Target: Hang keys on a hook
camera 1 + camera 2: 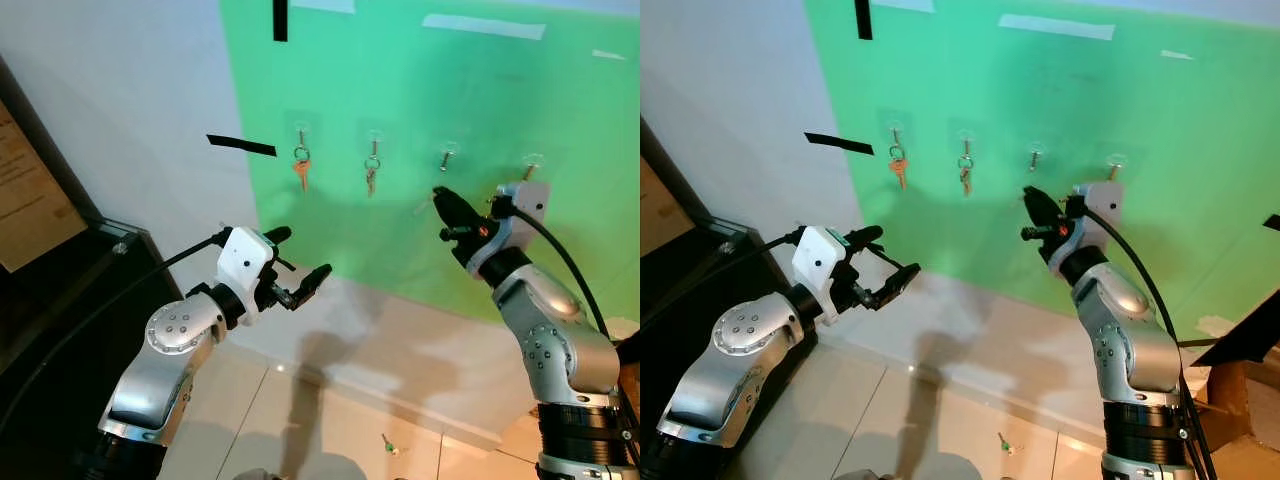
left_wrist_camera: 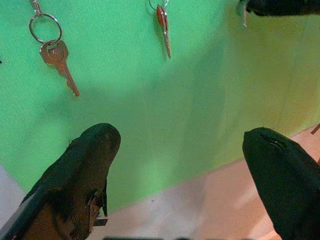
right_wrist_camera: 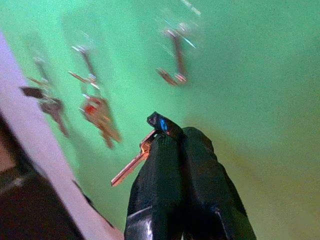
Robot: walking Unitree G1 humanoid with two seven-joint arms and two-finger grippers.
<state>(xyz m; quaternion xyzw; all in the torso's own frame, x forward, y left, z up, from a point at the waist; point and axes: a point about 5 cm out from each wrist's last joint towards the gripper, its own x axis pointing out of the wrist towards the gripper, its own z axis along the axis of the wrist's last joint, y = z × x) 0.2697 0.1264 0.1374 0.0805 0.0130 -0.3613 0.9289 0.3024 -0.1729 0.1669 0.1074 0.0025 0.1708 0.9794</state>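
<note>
A row of clear hooks runs across the green wall panel. The first hook holds an orange key and the second holds a key bunch. A third hook is bare, and a fourth hook sits beside my right wrist. My right gripper is raised just below and left of the third hook. It is shut on a brass key with a blue tag. My left gripper is open and holds nothing, lower down in front of the panel's left part.
A black cabinet stands against the wall on the left. A small green-tagged key lies on the tiled floor below. Black tape strips mark the green panel and its left edge. A cardboard box is at the far right.
</note>
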